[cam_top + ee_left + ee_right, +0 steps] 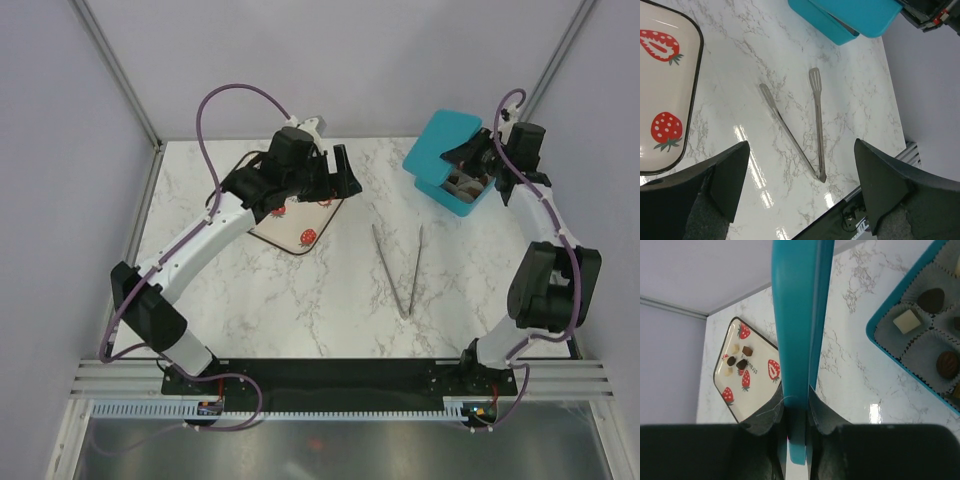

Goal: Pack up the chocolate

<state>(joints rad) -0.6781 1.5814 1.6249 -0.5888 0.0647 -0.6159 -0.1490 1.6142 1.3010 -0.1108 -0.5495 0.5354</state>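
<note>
The scene is lit brightly and evenly from above. Only faint, soft shadows are cast on the table (300, 300) beside the tongs (405, 270). White glare streaks are seen on the marble in the left wrist view, and one patch in the right wrist view. The left fingers (715, 195) and the lid (800, 315) are shown close up, dark-edged and slightly blurred.

Quick tally: eight chocolates (742, 364) I can count for sure.
On the one tray (760, 352) I make out five, two pale and three brown, among four strawberry prints (774, 369). The one box (871, 331) shows three more whole, others cut off at the frame edge. One lid (800, 315), one pair of tongs (818, 125).
</note>
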